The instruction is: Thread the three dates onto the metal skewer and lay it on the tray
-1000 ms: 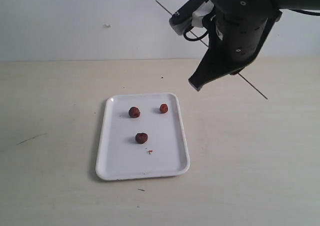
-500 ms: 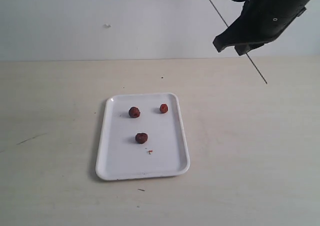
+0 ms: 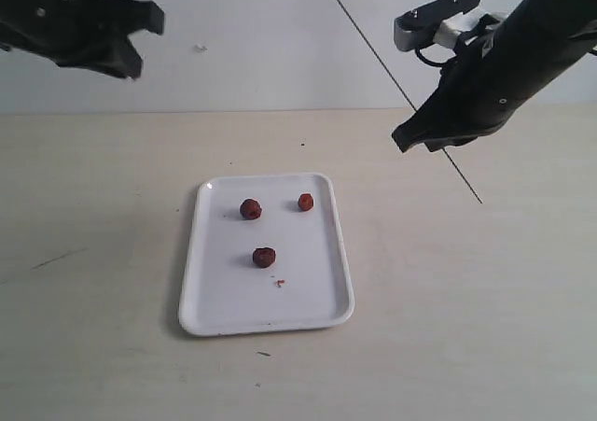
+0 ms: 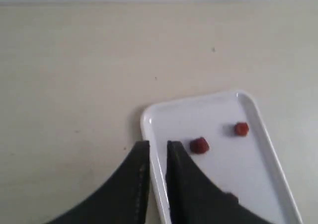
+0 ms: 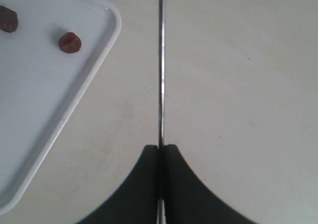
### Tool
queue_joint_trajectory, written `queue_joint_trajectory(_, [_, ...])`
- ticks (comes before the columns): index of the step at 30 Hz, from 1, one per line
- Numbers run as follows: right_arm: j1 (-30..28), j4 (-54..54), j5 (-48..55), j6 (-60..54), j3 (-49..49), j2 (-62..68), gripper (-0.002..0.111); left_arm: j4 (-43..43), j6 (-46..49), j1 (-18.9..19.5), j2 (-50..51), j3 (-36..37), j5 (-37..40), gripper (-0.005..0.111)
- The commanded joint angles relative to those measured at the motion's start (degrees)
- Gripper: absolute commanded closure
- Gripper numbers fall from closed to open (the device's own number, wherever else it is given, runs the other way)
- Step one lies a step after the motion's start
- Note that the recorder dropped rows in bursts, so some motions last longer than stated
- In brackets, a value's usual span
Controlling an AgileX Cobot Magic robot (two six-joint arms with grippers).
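Right gripper (image 3: 403, 141): raised, jaws closed on the skewer (image 3: 373, 49), which slants and sticks out past both sides of the tips.
Left gripper (image 4: 158, 144): raised, jaws a narrow slit apart, empty.
Tray (image 3: 215, 304): on the table (image 3: 466, 300), below and between both grippers.
Dates, three: first date (image 3: 250, 209), smaller date (image 3: 305, 202), third date (image 3: 264, 257); all loose on the tray, well apart from the skewer.

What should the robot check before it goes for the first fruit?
1. Skewer clamped in the right gripper: ok.
2. All three dates lying loose and apart on the tray: ok.
3. Left gripper empty, jaws a little apart: ok.
4. Left gripper down at a date: not ok, it hangs far above them.
5. Which skewer end is pointed: cannot tell.
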Motion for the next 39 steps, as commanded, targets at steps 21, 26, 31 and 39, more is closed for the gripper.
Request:
queue_joint_trajectory(21, [-2.13, 2.54, -5.48, -0.63, -0.05, 4.95, 0.108, -0.9, -0.68, -10.05, 31.85, -27.59, 25.92, 0.062])
queue_joint_trajectory(26, [-2.13, 2.67, -5.73, -0.63, -0.05, 4.95, 0.108, -1.02, -7.85, -10.18, 33.98, -28.9, 24.52, 0.059])
queue_joint_trajectory(31, [-2.13, 4.54, -6.24, -0.63, -0.05, 4.95, 0.108, -0.91, -10.5, -10.18, 37.21, -32.38, 24.67, 0.06])
queue_joint_trajectory(39, [-2.13, 4.68, -6.25, -0.63, -0.05, 4.95, 0.108, -0.33, -16.33, -10.18, 43.34, -40.72, 26.58, 0.06])
